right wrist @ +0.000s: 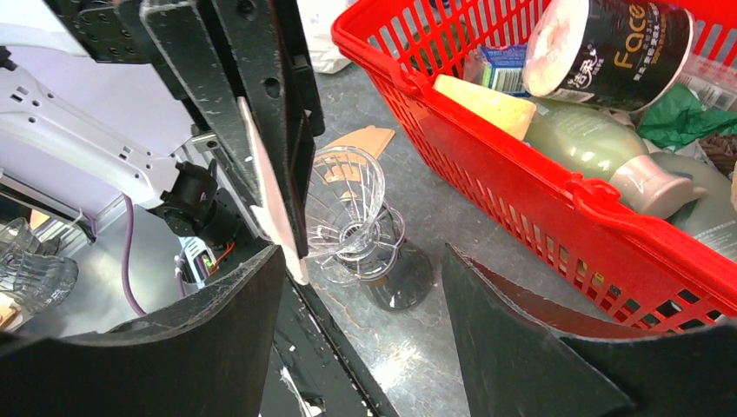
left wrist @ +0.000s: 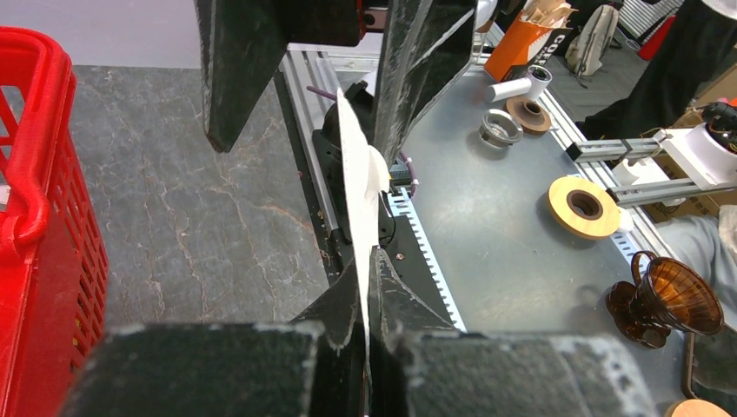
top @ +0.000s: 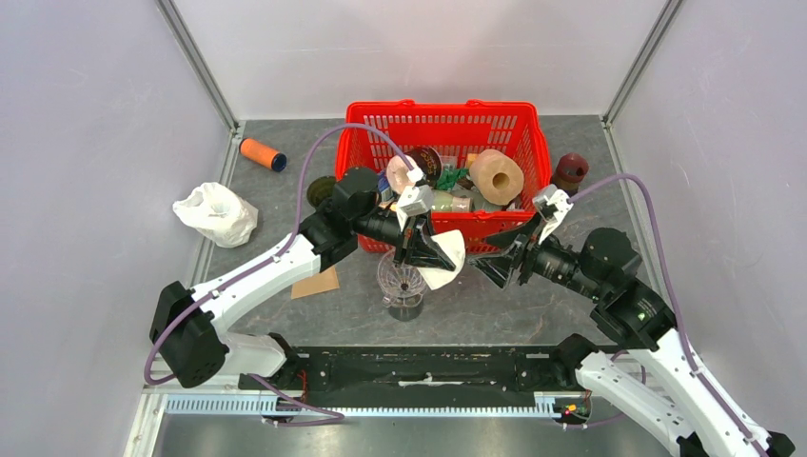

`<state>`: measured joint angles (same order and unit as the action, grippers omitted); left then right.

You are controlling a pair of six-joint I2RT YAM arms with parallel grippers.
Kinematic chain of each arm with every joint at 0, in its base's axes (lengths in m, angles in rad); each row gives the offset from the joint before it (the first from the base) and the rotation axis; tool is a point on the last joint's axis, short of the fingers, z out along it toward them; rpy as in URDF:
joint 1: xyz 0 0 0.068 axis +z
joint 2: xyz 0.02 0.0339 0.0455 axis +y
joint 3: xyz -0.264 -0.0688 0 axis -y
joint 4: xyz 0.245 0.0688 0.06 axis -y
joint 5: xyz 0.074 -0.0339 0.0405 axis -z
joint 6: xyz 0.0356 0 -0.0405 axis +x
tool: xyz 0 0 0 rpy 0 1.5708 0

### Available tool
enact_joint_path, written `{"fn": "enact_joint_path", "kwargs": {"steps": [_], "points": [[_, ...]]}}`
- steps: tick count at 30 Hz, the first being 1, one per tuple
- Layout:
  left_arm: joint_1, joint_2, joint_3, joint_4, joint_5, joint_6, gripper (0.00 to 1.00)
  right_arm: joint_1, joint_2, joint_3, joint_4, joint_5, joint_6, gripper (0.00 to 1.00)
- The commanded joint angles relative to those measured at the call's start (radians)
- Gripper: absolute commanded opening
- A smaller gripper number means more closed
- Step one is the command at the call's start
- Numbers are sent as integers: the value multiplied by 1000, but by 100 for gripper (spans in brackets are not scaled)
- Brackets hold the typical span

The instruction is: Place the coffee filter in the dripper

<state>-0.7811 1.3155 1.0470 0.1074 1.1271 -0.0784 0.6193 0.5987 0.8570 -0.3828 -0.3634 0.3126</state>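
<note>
Left fingers [top: 420, 249] clamped on coffee filter [top: 449, 263] edge by dripper [top: 401, 282]; right fingers [top: 493, 270] spread, empty, just beside.

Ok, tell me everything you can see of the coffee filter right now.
The coffee filter is a thin white paper sheet, folded flat, with a curved outer edge. The left gripper is shut on it, pinching it near one end so it stands on edge and sticks out past the fingers. In the top view it sits over the right rim of the clear dripper and is not yet inside the cone. Whether it brushes the rim cannot be told.
</note>
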Motion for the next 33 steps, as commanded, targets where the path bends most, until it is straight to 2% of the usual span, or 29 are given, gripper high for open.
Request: {"fn": "enact_joint_path", "kwargs": {"steps": [1,22,33], "points": [[0,-5,2,32,0,-21,2,0,-19,25,4,-31,-30,75],[-1,-10,-1,21,28,-1,2,-1,37,24,96,15,11,73],[-1,-13,0,20,37,2,2,0,77,13,156,-55,44,72]]}}
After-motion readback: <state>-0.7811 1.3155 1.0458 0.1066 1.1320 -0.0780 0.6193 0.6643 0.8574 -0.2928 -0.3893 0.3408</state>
